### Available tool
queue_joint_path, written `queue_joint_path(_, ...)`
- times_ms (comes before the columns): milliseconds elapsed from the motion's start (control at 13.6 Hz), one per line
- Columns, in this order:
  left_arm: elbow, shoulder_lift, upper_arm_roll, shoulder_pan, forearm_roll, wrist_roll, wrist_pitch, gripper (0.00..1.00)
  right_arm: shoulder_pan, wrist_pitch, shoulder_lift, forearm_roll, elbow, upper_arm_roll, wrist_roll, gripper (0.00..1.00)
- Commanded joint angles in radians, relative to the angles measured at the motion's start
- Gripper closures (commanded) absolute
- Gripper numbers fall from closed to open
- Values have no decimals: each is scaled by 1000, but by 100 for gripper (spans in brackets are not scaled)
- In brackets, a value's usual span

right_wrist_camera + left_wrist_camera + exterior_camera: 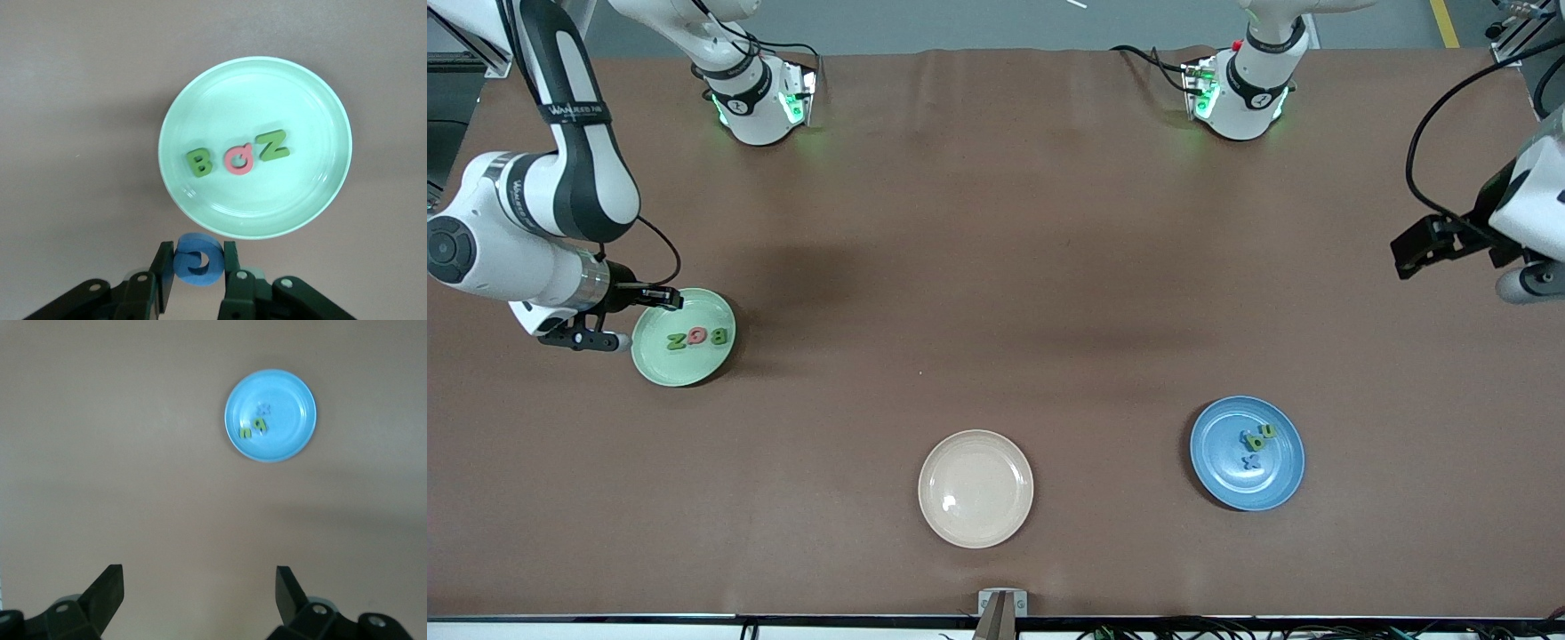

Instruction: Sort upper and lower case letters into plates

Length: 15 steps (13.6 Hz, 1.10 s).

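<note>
The pale mint plate [687, 373] lies near the right arm's end of the table and holds a green B [719, 335], a pink Q [697, 338] and a green Z [676, 340]. In the right wrist view the plate [300, 193] shows the same B [199, 163], Q [239, 160] and Z [273, 145]. My right gripper [669, 302] [197, 257] is shut on the blue C [198, 259], up in the air just outside the plate's rim. The blue plate [1227, 480] [287, 433] holds a green n [1267, 431], a green p [1256, 440] and a blue x [1251, 460]. My left gripper [1405, 258] [200, 587] is open and empty, high over the table.
An empty cream-beige plate [975, 524] lies near the front edge, between the two other plates. The arms' bases stand along the edge farthest from the front camera. A small metal bracket [1002, 603] sits at the front edge.
</note>
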Motion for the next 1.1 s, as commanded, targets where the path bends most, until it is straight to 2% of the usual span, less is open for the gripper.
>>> queue_joint_path(0,-210,-150,150,-89,-93,32,77,0,-21,115,13,-17,-78,22,-12,86)
queue_joint_path(147,-290,-204,146,-85,-95,43,117,0,-28,147,50,-17,-87,22,-26,86)
queue_joint_path(368,-298,-204,145,-82,-99,44,120,0,-47,228,88,-17,-123,22,-43,86)
queue_joint_path(1029,-298,-186,131,-97,-99,47,164,0,-70,291,176,-17,-132,22,-58,80)
